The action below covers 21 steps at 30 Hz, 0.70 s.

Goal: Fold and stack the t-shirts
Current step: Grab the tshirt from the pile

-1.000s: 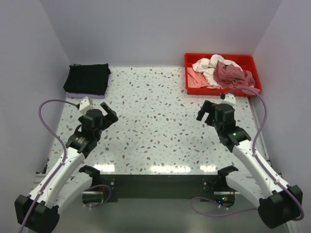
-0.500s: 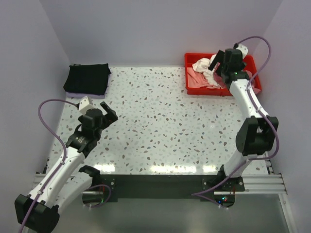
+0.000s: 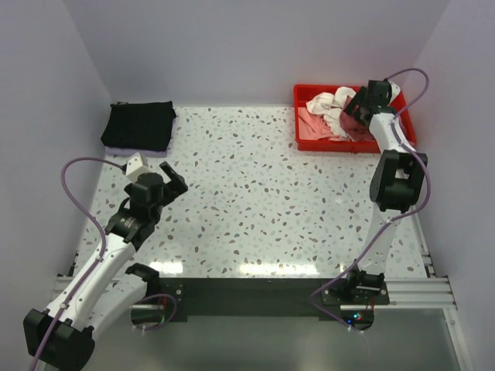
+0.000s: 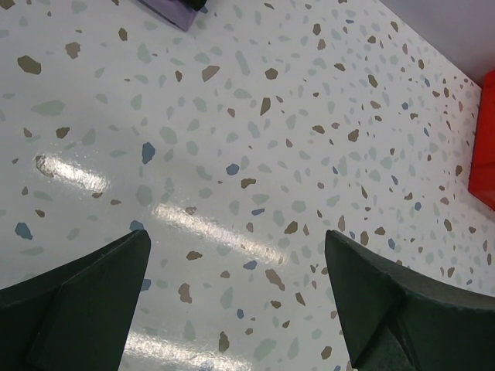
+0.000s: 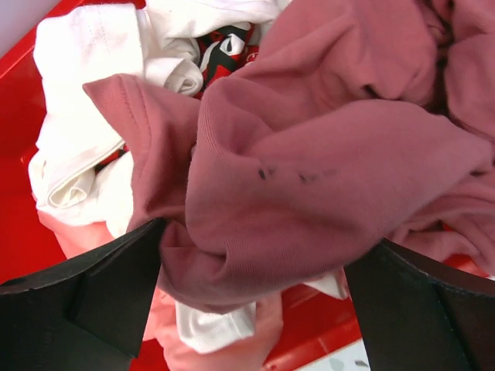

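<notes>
A dusty brick-red t-shirt (image 5: pixel 325 154) lies crumpled on top of white (image 5: pixel 85 93) and pale pink (image 5: pixel 232 348) shirts in the red tray (image 5: pixel 23 232). My right gripper (image 5: pixel 267 239) is open, its fingers straddling a bulging fold of the brick-red shirt. In the top view the right gripper (image 3: pixel 357 108) is down in the tray (image 3: pixel 325 88) over the brick-red shirt (image 3: pixel 360 130). A folded black t-shirt (image 3: pixel 139 126) lies at the far left. My left gripper (image 3: pixel 176 176) is open and empty above the bare table; the left wrist view shows it (image 4: pixel 237 236) wide open.
The red tray stands at the table's far right corner, and its edge shows in the left wrist view (image 4: pixel 483 154). A lavender layer (image 3: pixel 116 147) peeks out under the black shirt. Pale walls close in the back and both sides.
My right arm has swung from mid-table out to the tray and lowered its open gripper onto the brick-red shirt. The left arm has not moved.
</notes>
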Each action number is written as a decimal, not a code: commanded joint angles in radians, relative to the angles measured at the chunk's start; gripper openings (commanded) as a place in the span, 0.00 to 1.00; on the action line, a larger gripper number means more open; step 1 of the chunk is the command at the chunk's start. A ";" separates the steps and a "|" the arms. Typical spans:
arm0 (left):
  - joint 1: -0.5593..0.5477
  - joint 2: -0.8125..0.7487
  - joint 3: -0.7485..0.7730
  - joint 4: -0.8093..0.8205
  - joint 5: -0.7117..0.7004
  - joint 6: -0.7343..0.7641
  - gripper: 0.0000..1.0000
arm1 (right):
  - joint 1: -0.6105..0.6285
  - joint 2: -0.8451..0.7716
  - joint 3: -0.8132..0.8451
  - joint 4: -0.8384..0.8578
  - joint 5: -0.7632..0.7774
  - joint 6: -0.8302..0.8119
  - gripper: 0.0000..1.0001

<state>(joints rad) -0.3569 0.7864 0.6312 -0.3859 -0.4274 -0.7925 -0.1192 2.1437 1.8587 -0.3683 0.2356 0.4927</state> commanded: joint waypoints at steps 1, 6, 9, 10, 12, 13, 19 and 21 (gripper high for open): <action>-0.004 -0.006 0.028 0.025 -0.017 0.016 1.00 | 0.006 0.039 0.079 0.023 -0.016 0.009 0.93; -0.004 -0.006 0.032 0.031 -0.007 0.021 1.00 | 0.006 0.027 0.068 0.067 -0.053 0.004 0.52; -0.004 -0.007 0.027 0.035 0.007 0.024 1.00 | 0.006 -0.057 -0.010 0.140 -0.038 0.006 0.26; -0.004 -0.007 0.024 0.038 0.010 0.022 1.00 | 0.006 -0.105 -0.041 0.159 -0.038 0.001 0.20; -0.004 -0.006 0.022 0.039 0.016 0.022 1.00 | 0.007 -0.145 -0.059 0.163 -0.038 -0.006 0.16; -0.004 -0.007 0.021 0.038 0.018 0.022 1.00 | 0.007 -0.190 -0.070 0.164 -0.042 -0.012 0.15; -0.004 -0.015 0.013 0.047 0.041 0.021 1.00 | 0.013 -0.358 -0.121 0.198 -0.065 -0.057 0.11; -0.004 -0.018 0.010 0.050 0.053 0.026 1.00 | 0.023 -0.432 -0.136 0.219 -0.071 -0.068 0.11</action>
<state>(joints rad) -0.3569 0.7849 0.6312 -0.3824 -0.3939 -0.7883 -0.1150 1.8557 1.7275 -0.2726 0.1860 0.4603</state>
